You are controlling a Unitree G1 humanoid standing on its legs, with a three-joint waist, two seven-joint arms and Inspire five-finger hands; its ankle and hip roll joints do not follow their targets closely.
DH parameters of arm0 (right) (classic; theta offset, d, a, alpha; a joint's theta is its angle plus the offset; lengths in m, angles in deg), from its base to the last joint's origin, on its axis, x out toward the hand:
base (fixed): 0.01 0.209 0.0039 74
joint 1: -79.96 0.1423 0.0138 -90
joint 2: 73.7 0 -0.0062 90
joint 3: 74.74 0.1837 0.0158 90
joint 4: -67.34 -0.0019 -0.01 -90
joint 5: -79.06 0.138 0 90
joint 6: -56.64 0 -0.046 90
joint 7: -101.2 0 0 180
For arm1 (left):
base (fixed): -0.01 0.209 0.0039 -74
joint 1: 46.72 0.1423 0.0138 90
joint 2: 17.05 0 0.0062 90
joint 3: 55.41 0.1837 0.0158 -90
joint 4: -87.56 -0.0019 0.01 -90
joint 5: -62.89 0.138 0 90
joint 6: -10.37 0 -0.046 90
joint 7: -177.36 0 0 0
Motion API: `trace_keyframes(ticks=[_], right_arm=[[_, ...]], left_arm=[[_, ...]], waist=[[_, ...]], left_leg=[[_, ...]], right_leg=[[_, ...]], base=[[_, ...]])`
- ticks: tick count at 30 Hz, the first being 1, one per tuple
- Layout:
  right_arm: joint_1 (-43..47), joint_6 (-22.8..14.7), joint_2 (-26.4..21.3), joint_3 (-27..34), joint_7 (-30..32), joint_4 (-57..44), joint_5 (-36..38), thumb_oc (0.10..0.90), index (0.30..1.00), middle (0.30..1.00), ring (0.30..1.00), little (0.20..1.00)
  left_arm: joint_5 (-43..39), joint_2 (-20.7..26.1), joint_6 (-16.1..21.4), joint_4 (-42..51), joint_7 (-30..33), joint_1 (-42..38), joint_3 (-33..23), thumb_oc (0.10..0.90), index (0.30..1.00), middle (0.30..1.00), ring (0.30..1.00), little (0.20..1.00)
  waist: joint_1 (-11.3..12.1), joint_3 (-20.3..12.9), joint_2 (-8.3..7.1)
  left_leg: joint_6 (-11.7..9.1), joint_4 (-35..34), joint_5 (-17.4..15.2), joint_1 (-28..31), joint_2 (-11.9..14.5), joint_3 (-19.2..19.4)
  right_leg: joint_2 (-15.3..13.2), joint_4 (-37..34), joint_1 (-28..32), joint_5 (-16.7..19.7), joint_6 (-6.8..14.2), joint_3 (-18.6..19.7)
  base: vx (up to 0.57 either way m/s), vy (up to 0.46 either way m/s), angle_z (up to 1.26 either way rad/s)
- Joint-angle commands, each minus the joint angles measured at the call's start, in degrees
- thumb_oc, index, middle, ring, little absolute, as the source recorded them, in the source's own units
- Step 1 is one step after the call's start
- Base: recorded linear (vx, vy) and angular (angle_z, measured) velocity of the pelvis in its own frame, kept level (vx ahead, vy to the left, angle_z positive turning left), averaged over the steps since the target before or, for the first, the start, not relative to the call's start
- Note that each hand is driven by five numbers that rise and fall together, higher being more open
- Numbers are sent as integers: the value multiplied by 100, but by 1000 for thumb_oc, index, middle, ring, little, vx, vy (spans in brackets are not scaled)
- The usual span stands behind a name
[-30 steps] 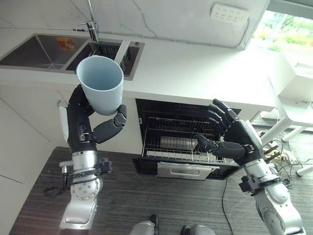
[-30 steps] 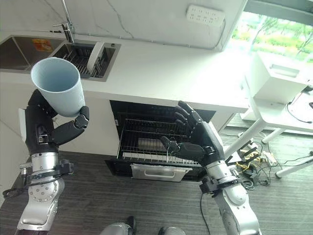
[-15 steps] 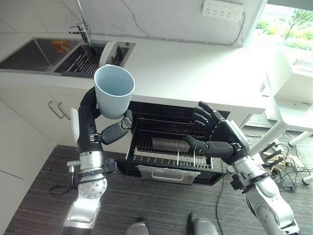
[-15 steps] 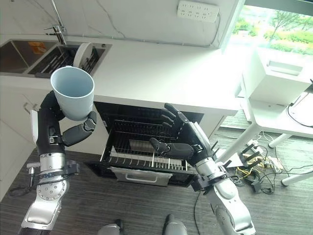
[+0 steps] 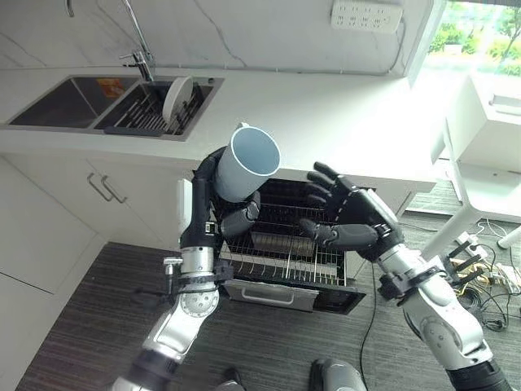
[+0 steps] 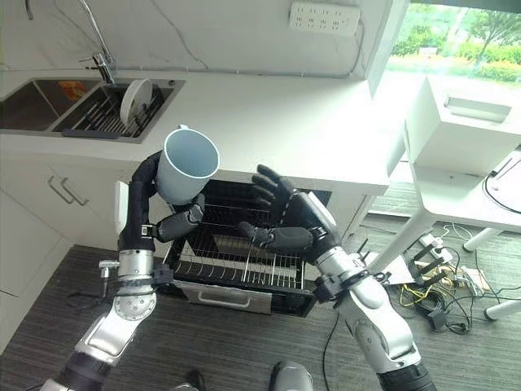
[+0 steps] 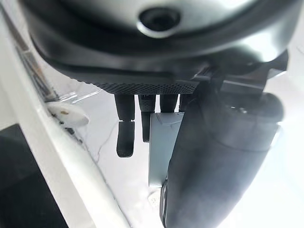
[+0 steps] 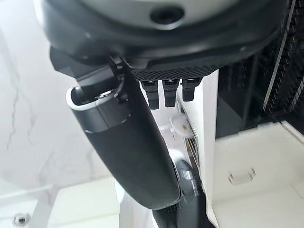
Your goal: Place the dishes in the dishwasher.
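While my left hand (image 5: 218,189) grips the pale blue cup (image 5: 247,163) above the dishwasher rack (image 5: 281,259) | my right hand (image 5: 352,221) spreads its fingers, holding nothing.

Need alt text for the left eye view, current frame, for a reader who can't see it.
The robot's left hand grips a pale blue cup above the pulled-out dishwasher rack, its mouth tilted up toward the camera. The right hand hovers open over the rack beside it. Behind, a white plate stands in the sink's drying rack on the counter.

Left hand (image 7: 209,156) apparently round pale cup (image 7: 161,147).
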Motion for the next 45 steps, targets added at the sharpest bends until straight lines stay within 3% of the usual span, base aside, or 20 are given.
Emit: trace_keyframes(ticks=[1, 15, 28, 45], right_arm=[[596, -430, 379, 288, -52, -428, 553, 800, 900, 900, 900, 900], [942, -722, 902, 58, 753, -353, 690, 800, 900, 900, 900, 900], [1261, -714, 974, -63, 1271, -281, 541, 800, 900, 900, 900, 900], [1506, -434, 1027, -340, 1034, -407, 557, 800, 900, 900, 900, 900]], left_arm=[[359, 119, 630, 386, 355, -513, -91, 400, 300, 300, 300, 300], [1224, -100, 637, 113, 1383, -711, 367, 400, 300, 300, 300, 300], [1426, -97, 632, 90, 1265, -808, 759, 400, 300, 300, 300, 300], [1301, -123, 550, 81, 1080, -842, 1039, 400, 300, 300, 300, 300]], waist=[[43, -366, -143], [150, -354, -307], [208, -342, -345], [276, -332, -383]], left_leg=[[149, 737, -1460, 223, 92, -269], [261, 737, -1646, 353, -24, -327], [297, 737, -1696, 416, -54, -353], [303, 737, -1700, 428, -83, -390]], right_leg=[[-83, -1091, 657, 273, 698, 236], [-226, -1091, 701, 368, 806, 198], [-245, -1091, 757, 384, 836, 185], [-270, -1091, 798, 392, 859, 142]], base=[[23, 23, 5], [3, 3, 1], [0, 0, 0], [1, 0, 0]])
